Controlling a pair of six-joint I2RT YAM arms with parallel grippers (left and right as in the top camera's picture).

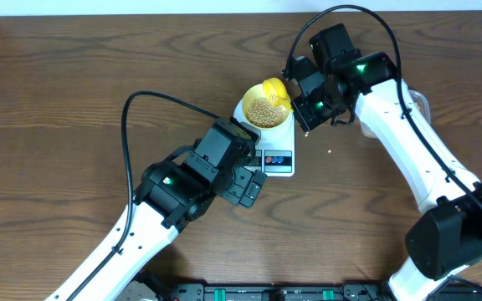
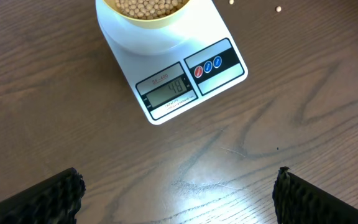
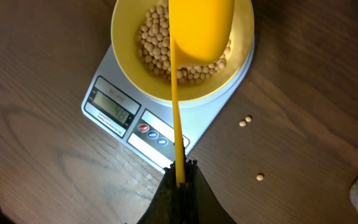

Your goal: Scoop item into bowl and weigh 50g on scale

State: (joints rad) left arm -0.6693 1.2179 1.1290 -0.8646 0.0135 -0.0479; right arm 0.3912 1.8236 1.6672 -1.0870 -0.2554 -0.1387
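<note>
Holding the yellow scoop [image 3: 201, 28] by its handle over the bowl [image 3: 124, 43] of beans [image 3: 157, 46] on the scale [image 2: 225, 37], the right gripper [image 3: 180, 177] was clamped tight. The left gripper [image 2: 179, 193] hung nearby, fingers apart. The display [image 2: 168, 91] appeared to read 48, suggesting only a small top-up was left.

Bowl [image 1: 243, 115] of beans [image 1: 264, 111] sits on scale [image 1: 279, 160].

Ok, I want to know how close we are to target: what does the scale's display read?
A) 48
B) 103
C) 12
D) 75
A: the left wrist view shows 48 on the scale's display, bowl of beans on top, scoop in the right gripper above.
</note>
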